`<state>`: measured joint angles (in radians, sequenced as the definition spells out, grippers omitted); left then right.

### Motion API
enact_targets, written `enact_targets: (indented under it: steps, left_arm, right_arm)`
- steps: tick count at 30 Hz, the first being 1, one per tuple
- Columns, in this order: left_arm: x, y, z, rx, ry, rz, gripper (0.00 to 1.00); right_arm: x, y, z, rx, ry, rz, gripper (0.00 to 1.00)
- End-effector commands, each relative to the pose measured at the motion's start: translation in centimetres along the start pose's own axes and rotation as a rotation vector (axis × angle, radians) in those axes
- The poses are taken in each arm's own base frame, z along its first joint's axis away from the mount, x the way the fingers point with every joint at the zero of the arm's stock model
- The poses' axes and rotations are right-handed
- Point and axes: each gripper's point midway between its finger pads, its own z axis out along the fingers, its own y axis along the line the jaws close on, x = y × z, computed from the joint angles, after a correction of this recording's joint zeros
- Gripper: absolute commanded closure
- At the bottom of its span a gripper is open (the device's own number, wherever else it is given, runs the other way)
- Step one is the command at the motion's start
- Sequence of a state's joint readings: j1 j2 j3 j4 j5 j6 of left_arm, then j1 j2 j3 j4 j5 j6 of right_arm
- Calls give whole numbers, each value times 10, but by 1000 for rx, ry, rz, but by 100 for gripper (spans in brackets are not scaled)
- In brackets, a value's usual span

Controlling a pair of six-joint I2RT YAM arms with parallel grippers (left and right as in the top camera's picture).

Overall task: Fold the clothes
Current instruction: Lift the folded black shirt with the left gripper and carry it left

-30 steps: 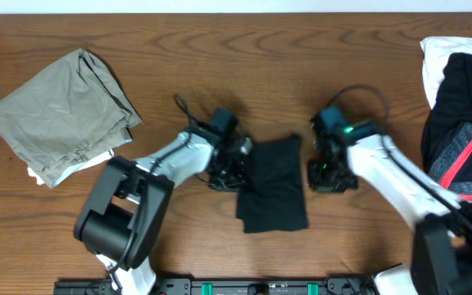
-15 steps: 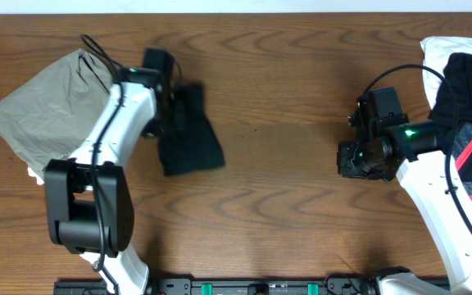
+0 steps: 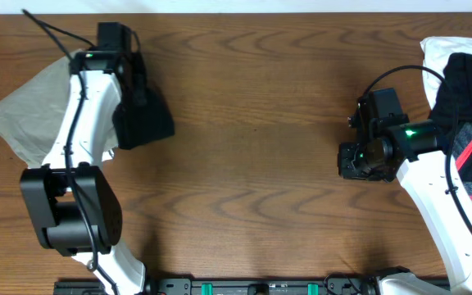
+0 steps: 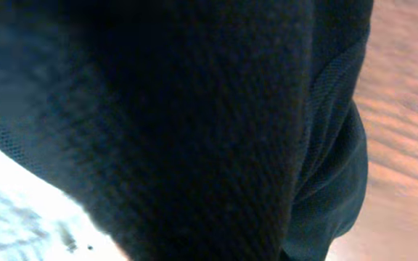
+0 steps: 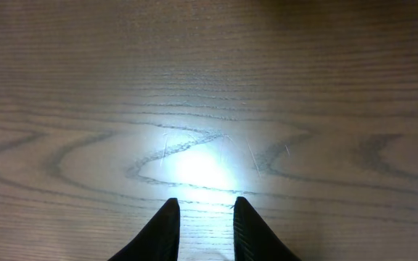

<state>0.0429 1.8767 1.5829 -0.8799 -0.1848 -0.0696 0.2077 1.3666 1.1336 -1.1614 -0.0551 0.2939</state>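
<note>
Black garment [image 3: 143, 124] is hanging in the upper left of the overhead view, held up by the left gripper [image 3: 133, 86] and overlapping the right edge of the olive folded cloth [image 3: 27, 115]. In the left wrist view its dark knit is filling nearly the whole frame, so I am reading the jaws as clamped on it, though the fingers themselves are hidden. Right gripper [image 5: 205, 230] is hovering over the bare wooden table [image 3: 260, 123] right of centre, jaws slightly apart and holding nothing, near the heap of clothes [image 3: 465, 90] at the right edge.
</note>
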Motion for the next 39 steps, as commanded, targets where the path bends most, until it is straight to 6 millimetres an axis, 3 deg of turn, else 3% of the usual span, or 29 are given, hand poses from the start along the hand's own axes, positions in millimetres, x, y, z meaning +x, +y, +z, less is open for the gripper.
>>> enact_targets:
  steps: [1,9,17,27,39]
  left_arm:
    - [-20,28,-4,-54,-59,-30,94]
    - [-42,63,-1,-67,-137,-127,94]
    - [-43,69,-2,75,-138,-187,94]
    - [-32,134,6,29,-125,-326,94]
    - [-30,173,9,75,-155,-446,94]
  right_arm:
    - [-1,-2,-3,5,-9,-13,76]
    - [-1,-3,-3,6,-8,-13,76]
    - [-1,-3,-3,6,-7,-13,75]
    - [1,-3,-3,8,-1,-12,75]
    - [3,-4,-3,10,7,-12,74]
